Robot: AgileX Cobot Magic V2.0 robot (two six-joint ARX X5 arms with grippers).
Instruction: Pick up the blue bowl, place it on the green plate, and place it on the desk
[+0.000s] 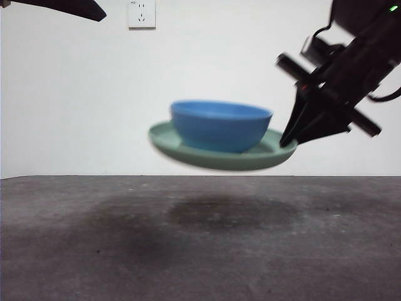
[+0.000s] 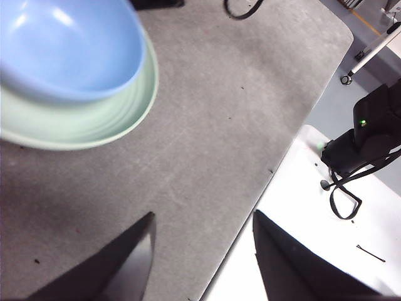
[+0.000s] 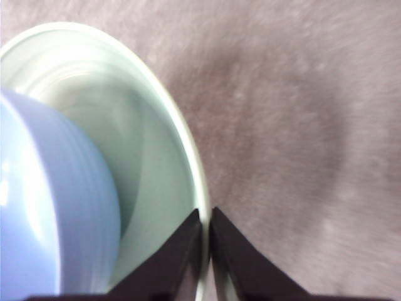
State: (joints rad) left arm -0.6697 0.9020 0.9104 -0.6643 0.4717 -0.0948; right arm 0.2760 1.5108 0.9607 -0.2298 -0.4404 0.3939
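Grey desk (image 1: 200, 251) below, green plate (image 1: 219, 157) rim pinched in right gripper (image 3: 205, 219) jaws

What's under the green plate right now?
Only air: the green plate, carrying the blue bowl, hangs above the desk, held at its rim by the right gripper. The plate's centre is covered by the bowl.

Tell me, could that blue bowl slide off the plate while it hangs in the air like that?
Possibly. The bowl looks glossy and merely sits on the plate, unheld. The plate seems slightly tilted and is pinched only at one rim by the right claw, so a jolt might shift it. Its raised rim would probably help stop a slide.
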